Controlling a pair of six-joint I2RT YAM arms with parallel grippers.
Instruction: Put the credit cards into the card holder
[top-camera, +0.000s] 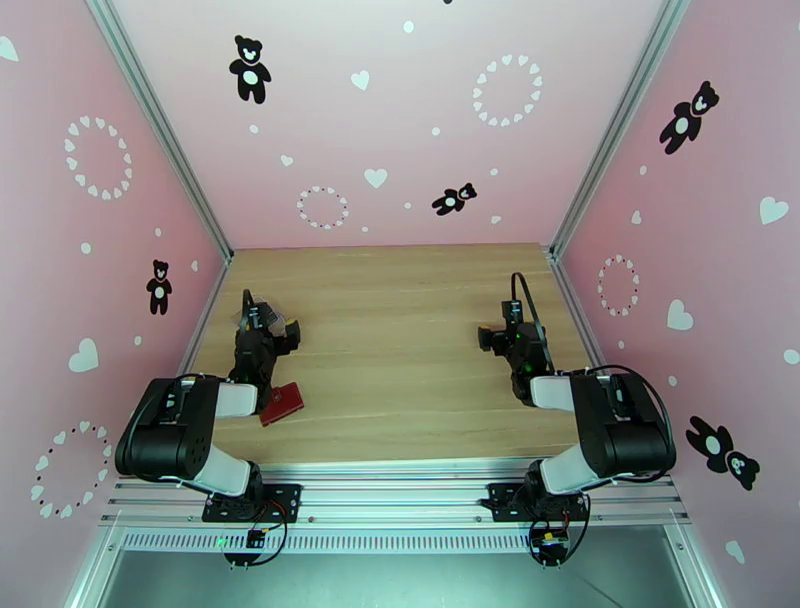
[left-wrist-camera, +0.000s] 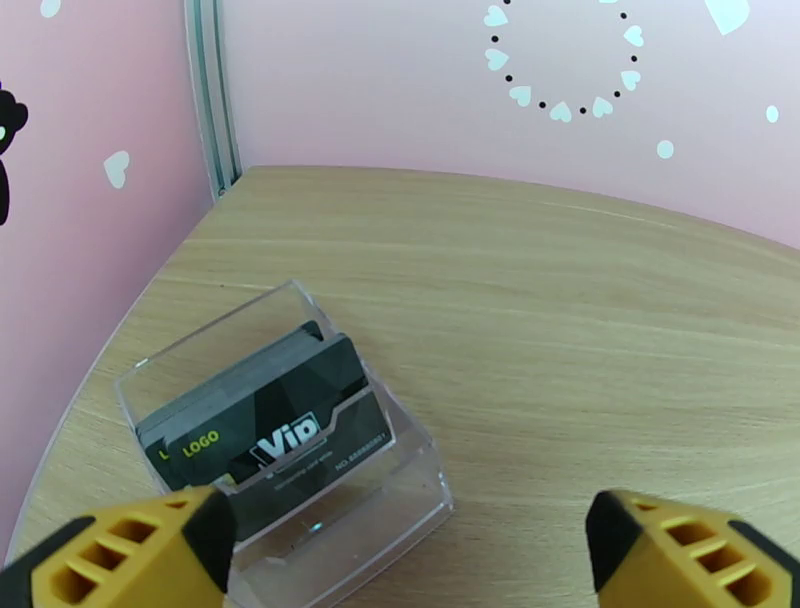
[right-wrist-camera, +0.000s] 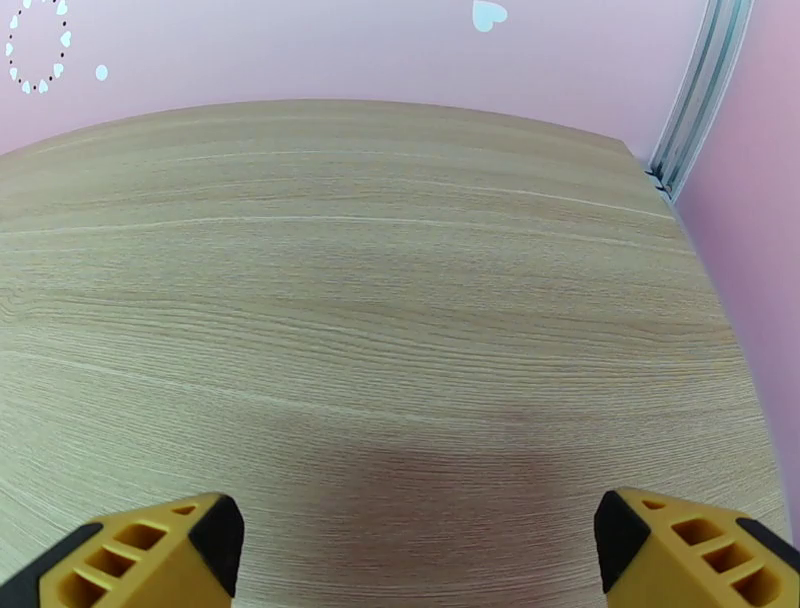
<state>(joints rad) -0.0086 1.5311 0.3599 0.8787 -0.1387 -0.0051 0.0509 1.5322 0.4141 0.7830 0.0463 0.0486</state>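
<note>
**Overhead view.** Both arms sit folded low at the near edge of the tabletop (top-camera: 400, 330). Each shoulder is swung outward and each forearm is doubled back inward, so the two wrists are well apart, one on each side.

**Left arm.** I read the left end effector (left-wrist-camera: 405, 535) as released. In its wrist view the yellow fingers (left-wrist-camera: 130, 555) stand at opposite lower corners, with wood grain showing between them.

**Right arm.** The right end effector (right-wrist-camera: 415, 545) is also released. Its jaws are spread wide above plain tabletop and grasp no object.

**Card holder.** The card holder (top-camera: 281, 403) is dark red and closed. It lies flat near the front edge of the tabletop, just beside the inner side of the left forearm; I cannot tell whether the two touch. Its long axis runs diagonally from near-left to far-right, and its far-right corner points toward the middle of the tabletop.

**Other object.** Ahead and to the left of the left end effector, a clear rigid case (left-wrist-camera: 405, 480) stands on the tabletop near the pink side wall (left-wrist-camera: 90, 260). It holds a stack of dark cards (left-wrist-camera: 290, 400) leaning backward, and the front one is printed "VIP" and "LOGO". The left finger overlaps the case's near corner in the wrist view, but I cannot judge whether it touches.
</note>
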